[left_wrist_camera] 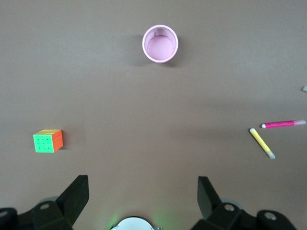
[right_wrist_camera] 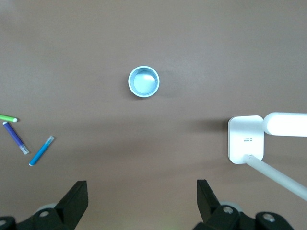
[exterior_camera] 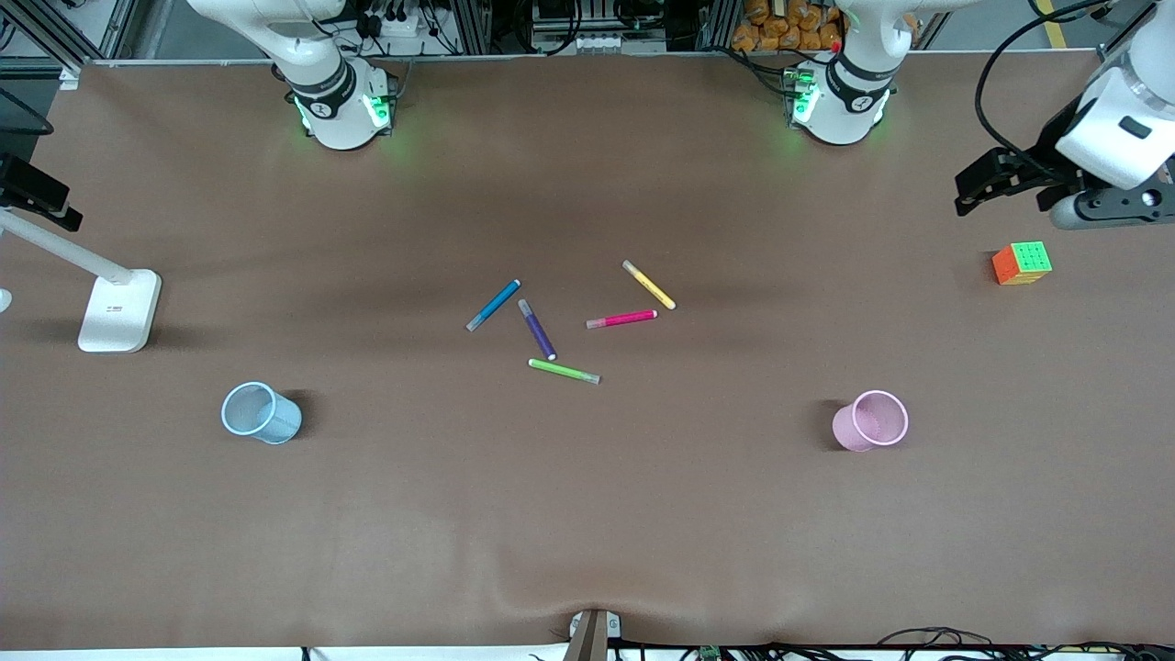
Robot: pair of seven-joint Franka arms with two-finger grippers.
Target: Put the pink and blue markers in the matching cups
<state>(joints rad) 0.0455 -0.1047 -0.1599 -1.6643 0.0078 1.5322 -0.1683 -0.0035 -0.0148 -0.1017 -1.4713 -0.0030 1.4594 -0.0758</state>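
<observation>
The desk (exterior_camera: 587, 514), brown and broad, carries everything; both arms wait high at its ends, nothing held. The left pincer (left_wrist_camera: 143, 191) hangs with its jaws wide apart over the left arm's end of the desk, near a coloured puzzle cube (exterior_camera: 1022, 263); the right pincer (right_wrist_camera: 142, 194), likewise spread and empty, hangs over the right arm's end, near a white lamp base (exterior_camera: 117, 310). The pink cup (exterior_camera: 870, 420) stands upright toward the left arm's end, the blue cup (exterior_camera: 261, 412) upright toward the right arm's end, both nearer the front camera than the markers. The five markers lie flat and close together at mid-desk, none touching as far as can be seen. The pink marker (exterior_camera: 621, 319) lies with its long axis roughly along the desk's length, on the cluster's side toward the left arm, so that arm seems the nearer; the blue marker (exterior_camera: 493, 305) lies slantwise on the side toward the right arm. The yellow marker (exterior_camera: 649, 285) lies just beside the pink one's tip, the purple marker (exterior_camera: 537, 329) just beside the blue one, and the green marker (exterior_camera: 564, 371) nearest the camera; these neighbours may crowd a descending pincer.
</observation>
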